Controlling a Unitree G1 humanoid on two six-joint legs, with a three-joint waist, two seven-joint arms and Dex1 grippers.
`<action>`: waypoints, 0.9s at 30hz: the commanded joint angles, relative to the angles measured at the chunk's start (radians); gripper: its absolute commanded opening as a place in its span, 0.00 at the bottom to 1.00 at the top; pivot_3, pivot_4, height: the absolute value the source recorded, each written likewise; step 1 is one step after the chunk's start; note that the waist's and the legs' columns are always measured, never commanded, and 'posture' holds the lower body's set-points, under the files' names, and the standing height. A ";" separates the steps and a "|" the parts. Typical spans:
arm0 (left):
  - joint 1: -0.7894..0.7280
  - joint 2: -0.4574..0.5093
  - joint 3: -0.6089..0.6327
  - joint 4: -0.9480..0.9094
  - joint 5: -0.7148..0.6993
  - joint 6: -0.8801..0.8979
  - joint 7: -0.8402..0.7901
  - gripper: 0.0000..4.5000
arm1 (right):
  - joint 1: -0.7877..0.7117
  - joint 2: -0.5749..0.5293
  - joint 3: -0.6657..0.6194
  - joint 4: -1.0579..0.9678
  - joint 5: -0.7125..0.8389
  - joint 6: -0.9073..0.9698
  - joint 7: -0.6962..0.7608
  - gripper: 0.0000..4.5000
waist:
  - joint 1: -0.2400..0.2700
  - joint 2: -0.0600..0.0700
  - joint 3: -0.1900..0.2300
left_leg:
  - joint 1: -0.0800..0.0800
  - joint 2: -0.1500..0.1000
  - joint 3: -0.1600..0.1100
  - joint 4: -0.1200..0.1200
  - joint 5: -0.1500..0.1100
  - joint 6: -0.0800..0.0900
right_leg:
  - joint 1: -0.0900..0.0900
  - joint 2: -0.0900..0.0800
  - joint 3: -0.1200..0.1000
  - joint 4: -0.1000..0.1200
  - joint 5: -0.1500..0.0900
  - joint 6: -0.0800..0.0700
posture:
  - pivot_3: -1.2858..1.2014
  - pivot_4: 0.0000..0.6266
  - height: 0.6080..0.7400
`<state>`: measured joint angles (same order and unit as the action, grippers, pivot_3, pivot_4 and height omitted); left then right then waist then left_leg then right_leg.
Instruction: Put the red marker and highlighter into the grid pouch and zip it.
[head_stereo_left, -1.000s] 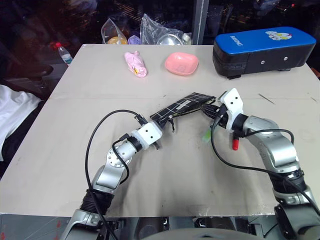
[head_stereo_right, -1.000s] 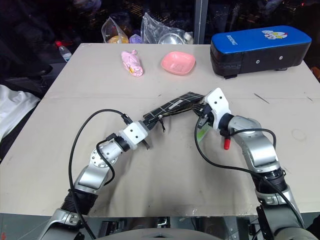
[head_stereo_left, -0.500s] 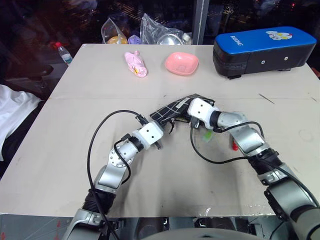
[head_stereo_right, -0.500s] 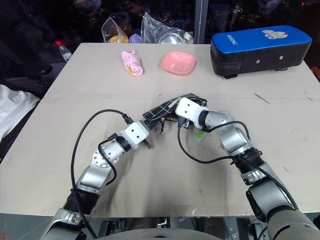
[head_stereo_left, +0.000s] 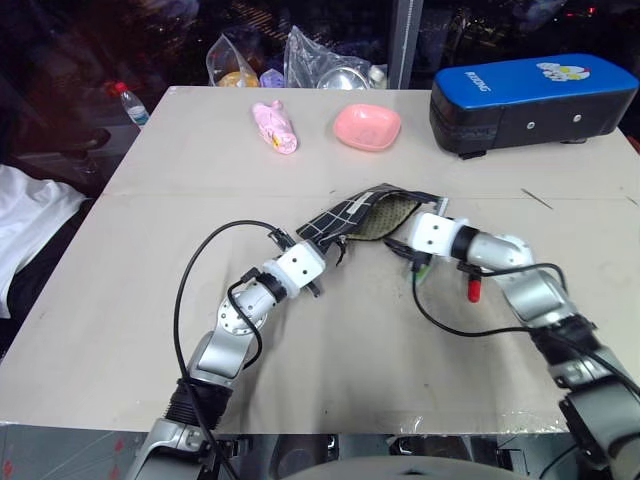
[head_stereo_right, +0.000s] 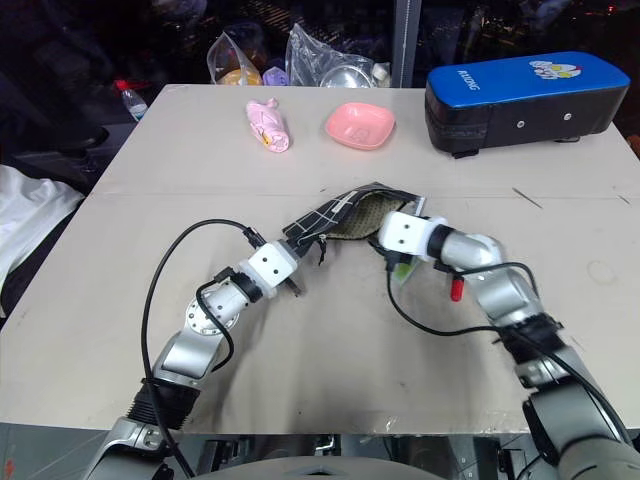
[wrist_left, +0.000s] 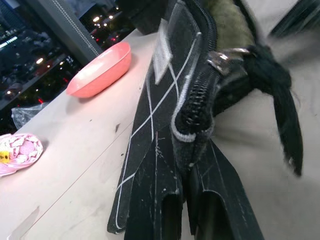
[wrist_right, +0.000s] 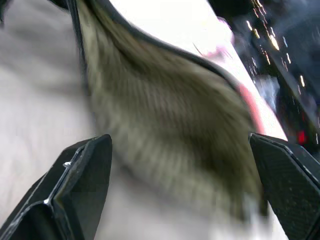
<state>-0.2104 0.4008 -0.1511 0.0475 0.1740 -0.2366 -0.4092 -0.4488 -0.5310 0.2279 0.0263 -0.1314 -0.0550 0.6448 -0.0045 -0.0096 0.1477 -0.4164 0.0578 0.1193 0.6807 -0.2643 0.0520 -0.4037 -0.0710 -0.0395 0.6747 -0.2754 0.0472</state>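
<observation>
The grid pouch (head_stereo_left: 345, 215) lies mid-table with its mouth gaping, so the tan lining (head_stereo_left: 393, 218) shows. My left gripper (head_stereo_left: 322, 250) is shut on the pouch's near-left corner; in the left wrist view its fingers (wrist_left: 165, 212) clamp the edge below the zipper pull (wrist_left: 225, 54). My right gripper (head_stereo_left: 403, 243) stands open just right of the mouth, its fingers (wrist_right: 82, 180) wide apart with the lining (wrist_right: 170, 135) between and beyond them. The highlighter (head_stereo_left: 420, 270) lies on the table under the right wrist. The red marker (head_stereo_left: 474, 290) lies just right of it.
A large blue-and-black case (head_stereo_left: 530, 100) stands at the back right. A pink bowl (head_stereo_left: 367, 126) and a pink packet (head_stereo_left: 275, 127) lie behind the pouch. Plastic bags (head_stereo_left: 325, 65) and a bottle (head_stereo_left: 128, 103) sit past the table's far edge.
My right gripper has gone from shut to wide open, rolled, and drawn back right from the pouch. The pouch's mouth now gapes wider. The left gripper, marker and highlighter stayed put.
</observation>
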 joint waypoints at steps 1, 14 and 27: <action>-0.002 0.002 0.018 -0.043 -0.013 -0.004 0.004 0.00 | 0.118 -0.006 -0.148 -0.240 0.108 0.207 -0.025 0.98 | -0.003 0.000 0.000 | 0.000 0.000 0.000 0.000 0.000 0.000 | 0.000 0.000 0.000 0.000 0.000 0.000 | 0.52 0.24 1.00; -0.013 -0.003 0.010 -0.029 -0.019 -0.006 -0.009 0.00 | 0.505 0.250 -0.340 -0.695 0.223 1.005 -0.317 0.98 | -0.005 0.000 0.000 | 0.001 0.000 -0.002 0.000 0.000 0.000 | 0.000 0.001 0.000 0.002 0.000 0.000 | 0.52 0.24 1.00; -0.020 -0.010 -0.002 -0.015 -0.016 -0.014 -0.008 0.00 | 0.419 0.243 -0.457 -0.635 0.195 1.056 -0.461 0.05 | -0.001 -0.002 -0.001 | 0.000 -0.002 -0.003 0.000 0.000 0.001 | 0.000 0.000 0.000 0.001 0.000 0.000 | 0.52 0.24 1.00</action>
<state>-0.2180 0.3969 -0.1581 0.0487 0.1686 -0.2320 -0.4196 -0.0171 -0.2753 -0.1933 -0.6014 0.0776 1.0332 0.2047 -0.0054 -0.0113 0.1464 -0.4163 0.0557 0.1164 0.6802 -0.2647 0.0525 -0.4035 -0.0706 -0.0394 0.6757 -0.2756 0.0469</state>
